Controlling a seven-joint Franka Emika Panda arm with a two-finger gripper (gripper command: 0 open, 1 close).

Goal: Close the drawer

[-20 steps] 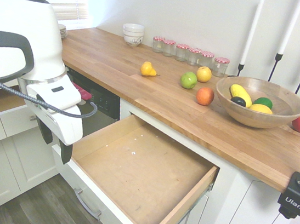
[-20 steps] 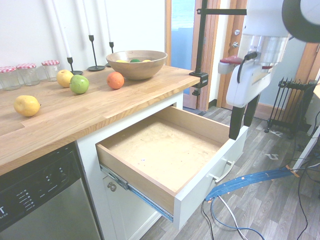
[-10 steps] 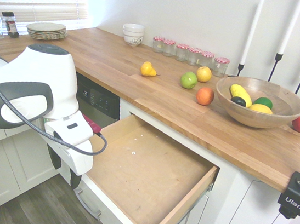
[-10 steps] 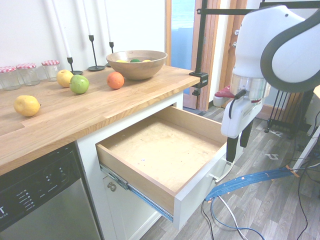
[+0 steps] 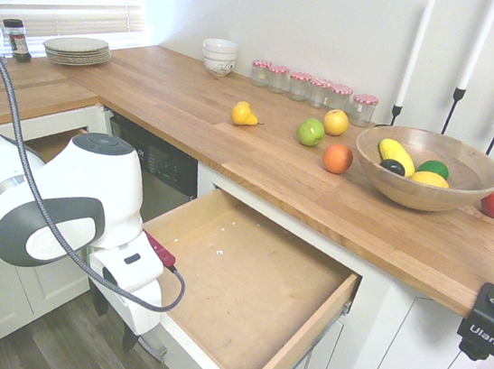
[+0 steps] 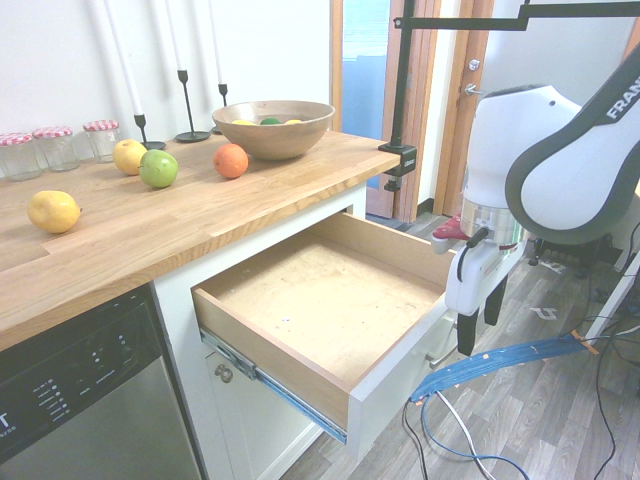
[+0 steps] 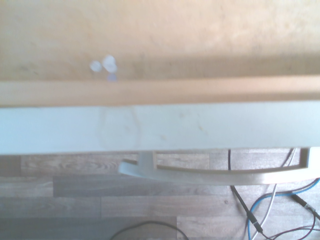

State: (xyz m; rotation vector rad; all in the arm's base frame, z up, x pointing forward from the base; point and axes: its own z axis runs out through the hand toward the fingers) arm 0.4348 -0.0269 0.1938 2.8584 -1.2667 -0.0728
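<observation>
A: Down at the drawer front, your gripper point(image 6: 478, 330) hangs just outside the white panel, fingers point(image 6: 466, 333) pointing at the floor. They look wide open with nothing between them, but I can't tell the gap for sure from either side view.

B: Touching the panel?

A: Close to it, contact unclear. In the first exterior view the wrist body blocks most of it; both dark finger tips show below, one beside the handle point(image 5: 152, 349).

B: And the drawer?

A: The drawer point(image 6: 335, 300) is pulled well out from under the wooden countertop point(image 5: 259, 163), brown bottom bare apart from a few pale specks point(image 7: 103, 65). The wrist view looks straight down over the front edge, with the silver bar handle point(image 7: 215, 173) below the panel.

B: Step?

A: I'd call it the approach to the push. Nothing is closed yet. You need the fingers or the wrist flat against the panel, then a straight shove toward the cabinet, along the runners. Push off-centre and I'd expect it to rack on its slides.

B: Arm pose?

A: Low and folded: wrist vertical, big white elbow joint point(image 5: 63, 201) sitting in front of the dishwasher point(image 5: 160, 166), forearm coming in from the room side. Fruit, wooden bowl point(image 5: 427, 168) and jars up top are well clear of it.
</observation>
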